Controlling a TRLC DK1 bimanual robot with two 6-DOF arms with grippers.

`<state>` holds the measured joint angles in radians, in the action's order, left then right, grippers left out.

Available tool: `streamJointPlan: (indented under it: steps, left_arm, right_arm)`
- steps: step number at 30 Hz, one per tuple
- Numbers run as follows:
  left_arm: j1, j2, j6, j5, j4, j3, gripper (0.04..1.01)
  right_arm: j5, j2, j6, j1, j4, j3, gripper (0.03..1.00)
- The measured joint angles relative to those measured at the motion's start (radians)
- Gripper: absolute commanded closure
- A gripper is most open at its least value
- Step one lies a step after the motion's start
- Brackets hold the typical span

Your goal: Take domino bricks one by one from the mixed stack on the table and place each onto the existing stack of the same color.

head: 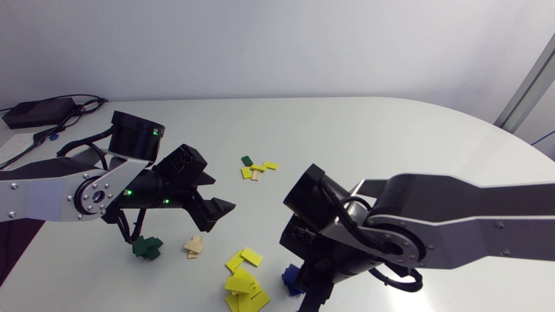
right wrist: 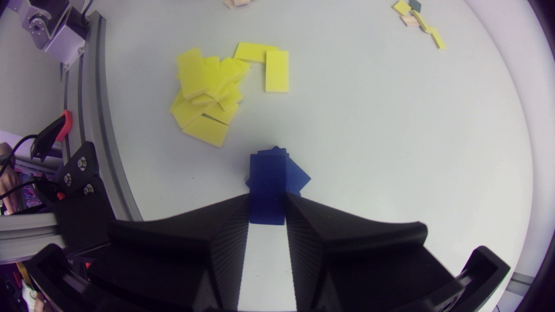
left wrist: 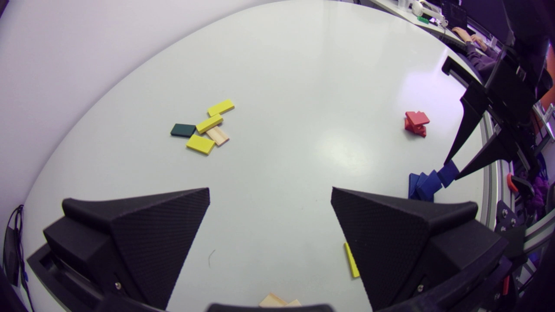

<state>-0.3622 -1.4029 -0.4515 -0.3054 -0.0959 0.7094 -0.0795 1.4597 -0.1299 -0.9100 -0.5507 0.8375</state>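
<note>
Right gripper [right wrist: 267, 196] is closed narrow on a dark blue domino brick [right wrist: 268, 173], one wedge finger against each long edge. From the right wrist view I see the brick lying flat between the fingertips, directly over the dark blue stack [right wrist: 300, 175] of domino bricks, and I cannot tell whether it touches the top of that stack; from the left wrist view the same brick sits tilted at the tips of the right gripper, right at the dark blue stack. My left gripper [left wrist: 270, 190] hangs with its fingers spread wide and nothing between them, above the white table [head: 368, 143]. Ahead of it lies the mixed stack [left wrist: 204, 130], really a loose flat cluster: one dark green brick [left wrist: 183, 129], three yellow bricks [left wrist: 200, 144] and one pale wood brick [left wrist: 217, 135] partly under a yellow one. The sorted piles sit along the near side in the head view: a dark green stack [head: 147, 248] below my left arm; a small pale wood stack [head: 193, 247] near it; a sprawling yellow stack [head: 245, 286] with two yellow bricks lying flat at its far end; then the dark blue stack, mostly hidden by my right arm. A small red stack [left wrist: 416, 123] stands apart, beyond the dark blue stack as the left wrist view shows it.
</note>
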Motion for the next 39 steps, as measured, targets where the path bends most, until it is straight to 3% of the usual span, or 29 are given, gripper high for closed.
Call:
streamJointPlan:
  steps: [28,32,39]
  left_arm:
    - [-0.007,0.0,0.0,0.0,0.026,-0.009,0.048]
    - [-0.007,0.0,0.0,0.0,0.026,-0.009,0.048]
    - [-0.007,0.0,0.0,0.0,0.026,-0.009,0.048]
  right_arm:
    - [0.0,0.121,-0.044,0.002,0.006,0.055,0.92]
    - [0.0,0.134,-0.044,0.007,0.008,0.056,0.743]
    - [0.0,0.135,-0.047,0.008,0.003,0.061,0.518]
